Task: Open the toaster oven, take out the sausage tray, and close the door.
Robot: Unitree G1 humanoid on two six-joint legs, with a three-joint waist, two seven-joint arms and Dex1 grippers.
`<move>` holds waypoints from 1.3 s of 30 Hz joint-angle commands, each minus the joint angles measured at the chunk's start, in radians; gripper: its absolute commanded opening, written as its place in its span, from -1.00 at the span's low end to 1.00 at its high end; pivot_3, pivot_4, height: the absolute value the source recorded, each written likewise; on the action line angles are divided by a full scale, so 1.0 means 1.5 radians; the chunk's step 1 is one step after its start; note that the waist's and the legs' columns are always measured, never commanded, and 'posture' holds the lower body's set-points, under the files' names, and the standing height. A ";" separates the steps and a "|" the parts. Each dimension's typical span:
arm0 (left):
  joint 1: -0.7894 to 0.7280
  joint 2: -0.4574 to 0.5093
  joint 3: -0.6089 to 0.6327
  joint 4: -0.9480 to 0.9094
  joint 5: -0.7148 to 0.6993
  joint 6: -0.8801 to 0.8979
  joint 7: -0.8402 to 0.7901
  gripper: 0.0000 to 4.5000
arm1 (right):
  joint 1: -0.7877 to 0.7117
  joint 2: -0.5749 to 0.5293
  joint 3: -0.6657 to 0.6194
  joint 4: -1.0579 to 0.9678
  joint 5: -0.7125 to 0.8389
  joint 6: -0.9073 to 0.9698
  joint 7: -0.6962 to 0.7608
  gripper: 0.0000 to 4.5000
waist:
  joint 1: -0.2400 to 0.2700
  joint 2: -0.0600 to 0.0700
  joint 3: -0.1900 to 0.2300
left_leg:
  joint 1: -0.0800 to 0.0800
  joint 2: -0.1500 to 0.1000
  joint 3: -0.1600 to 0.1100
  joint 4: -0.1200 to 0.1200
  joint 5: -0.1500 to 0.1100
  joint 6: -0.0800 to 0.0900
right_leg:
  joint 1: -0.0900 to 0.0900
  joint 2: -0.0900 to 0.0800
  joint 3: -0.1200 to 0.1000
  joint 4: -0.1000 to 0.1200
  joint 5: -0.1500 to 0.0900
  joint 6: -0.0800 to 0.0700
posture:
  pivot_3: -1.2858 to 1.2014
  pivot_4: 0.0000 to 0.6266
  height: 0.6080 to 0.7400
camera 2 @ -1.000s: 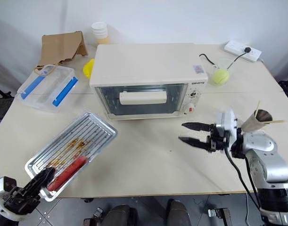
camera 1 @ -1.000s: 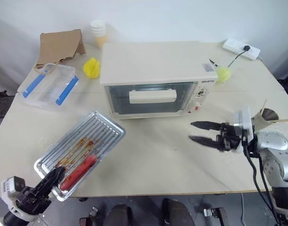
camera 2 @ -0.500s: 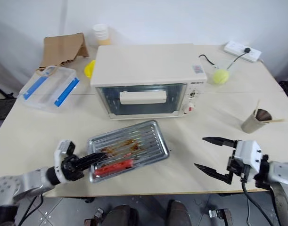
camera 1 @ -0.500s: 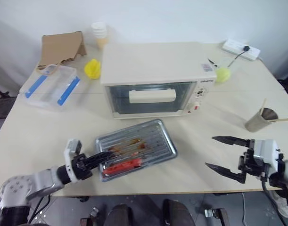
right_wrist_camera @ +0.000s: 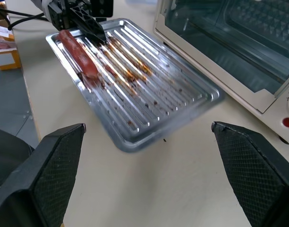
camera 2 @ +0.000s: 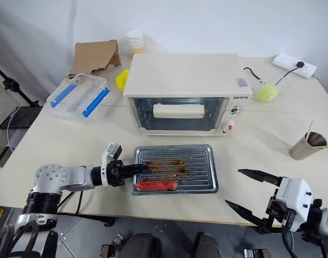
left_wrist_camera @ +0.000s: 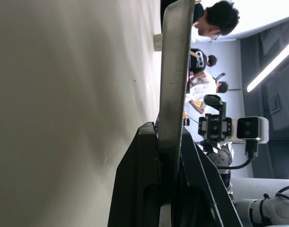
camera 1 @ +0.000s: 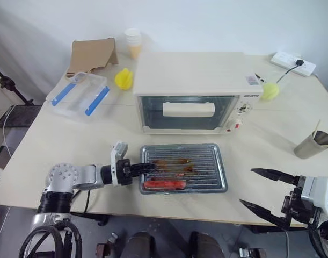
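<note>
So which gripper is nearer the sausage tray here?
Left. The left gripper is clamped on the sausage tray's left edge. The right gripper hangs open off to the tray's right, near the table's front edge, apart from it.

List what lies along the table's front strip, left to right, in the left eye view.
left gripper → sausage tray → right gripper

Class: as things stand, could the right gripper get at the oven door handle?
Probably yes: the right gripper is open, and bare table lies between it and the handle; the tray sits left of that path.
</note>
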 commanded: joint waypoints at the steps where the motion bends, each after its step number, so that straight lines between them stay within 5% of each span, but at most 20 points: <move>1: -0.005 -0.042 -0.028 0.037 0.060 0.040 0.033 -1.00 | 0.012 0.007 -0.021 -0.034 0.013 -0.001 -0.013 0.99 | 0.001 0.001 0.000 | 0.000 0.000 -0.001 0.000 0.000 0.000 | 0.000 0.000 0.000 0.000 0.000 0.000 | 0.03 -0.52 1.00; 12: -0.041 -0.157 0.031 0.002 0.183 0.069 0.139 -1.00 | 0.028 0.007 -0.020 -0.048 0.016 -0.001 -0.025 0.99 | 0.015 0.005 -0.003 | 0.002 -0.007 -0.010 0.000 0.001 0.001 | 0.009 -0.008 -0.001 -0.004 0.001 0.002 | 0.03 -0.52 1.00; 13: -0.040 -0.163 0.034 -0.006 0.192 0.067 0.143 -0.72 | 0.028 0.007 -0.019 -0.048 0.017 -0.001 -0.025 1.00 | 0.016 0.005 -0.003 | 0.001 -0.008 -0.010 0.000 0.001 0.002 | 0.009 -0.009 -0.001 -0.005 0.002 0.003 | 0.03 -0.52 1.00; 19: -0.042 -0.183 0.069 -0.049 0.215 0.063 0.135 0.00 | 0.023 0.002 -0.012 -0.045 0.017 0.000 -0.022 1.00 | 0.016 0.004 -0.003 | -0.001 -0.010 -0.011 0.000 0.001 0.002 | 0.009 -0.010 -0.002 -0.007 0.003 0.006 | 0.03 -0.52 1.00; 28: 0.045 0.030 -0.036 -0.239 0.282 -0.108 -0.065 0.99 | 0.003 0.002 0.006 -0.024 0.008 -0.009 -0.012 1.00 | -0.020 -0.003 -0.002 | 0.000 -0.008 -0.012 -0.003 0.000 -0.002 | 0.009 -0.006 -0.005 -0.008 0.003 0.006 | 0.03 -0.52 1.00; 35: 0.144 0.212 -0.061 -0.245 0.418 -0.427 -0.305 0.99 | -0.025 0.002 0.023 0.007 0.004 -0.019 0.002 1.00 | -0.047 -0.004 -0.002 | 0.003 0.002 -0.009 -0.007 0.000 -0.008 | 0.007 0.002 -0.004 -0.008 0.000 -0.001 | 0.03 -0.52 1.00; 39: 0.203 0.251 0.040 -0.185 0.446 -0.690 -0.512 0.99 | -0.033 -0.008 0.022 0.021 0.053 0.017 0.025 1.00 | -0.042 -0.003 0.000 | 0.002 0.004 -0.006 -0.012 0.002 -0.007 | 0.000 0.003 -0.004 -0.005 -0.002 -0.005 | 0.03 -0.52 1.00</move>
